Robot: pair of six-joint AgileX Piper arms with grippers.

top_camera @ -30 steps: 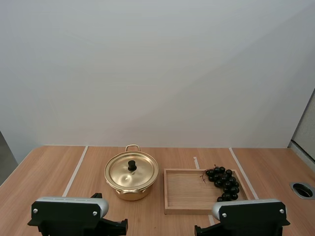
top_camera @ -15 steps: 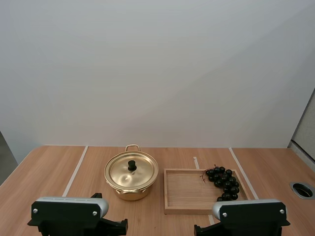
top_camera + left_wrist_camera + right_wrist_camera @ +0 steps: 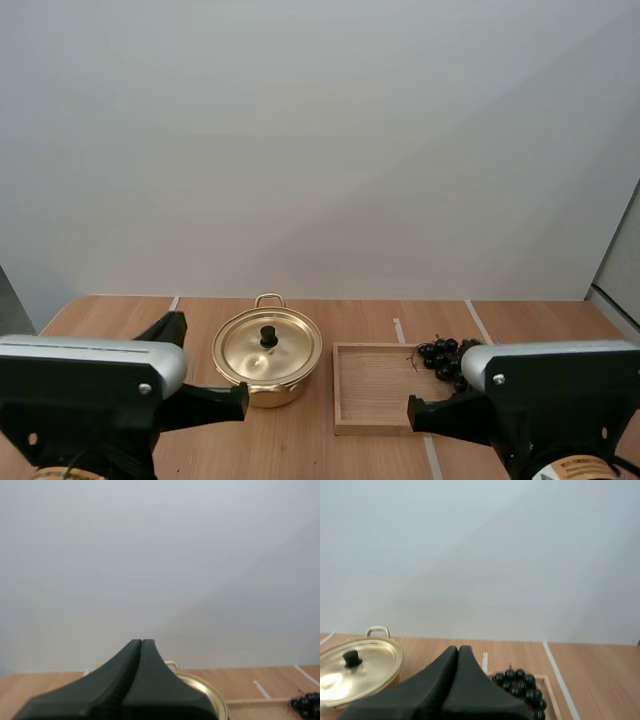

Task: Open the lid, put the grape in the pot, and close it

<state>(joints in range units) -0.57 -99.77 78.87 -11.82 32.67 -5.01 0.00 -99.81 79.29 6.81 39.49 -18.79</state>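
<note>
A gold pot [image 3: 266, 390] stands on the wooden tabletop [image 3: 540, 318] with its lid [image 3: 262, 352] on, the black knob [image 3: 269, 336] upright at the lid's middle and a loop handle [image 3: 268, 298] on the far side. Just beside the pot, to its right and apart from it, lies a shallow wooden tray [image 3: 375, 392]. A bunch of dark grapes [image 3: 440, 354] rests in the tray's far right corner, its near part hidden behind the right arm [image 3: 555, 385] in the high view. White tape lines [image 3: 399, 329] run across the tabletop between and beside these things. The left arm [image 3: 90, 375] is raised near the base, on the near left of the pot, touching nothing. The left jaws are closed on nothing: in the left wrist view the two black fingers [image 3: 131, 682] lie pressed together as one dark wedge, with the pot's gold rim showing just beyond them and the grapes farther off by the tray's edge. The right jaws are likewise closed and empty, their fingers [image 3: 451, 685] meeting in one wedge, with the grapes just past the tips and the lidded pot off to one side, well apart from them.
</note>
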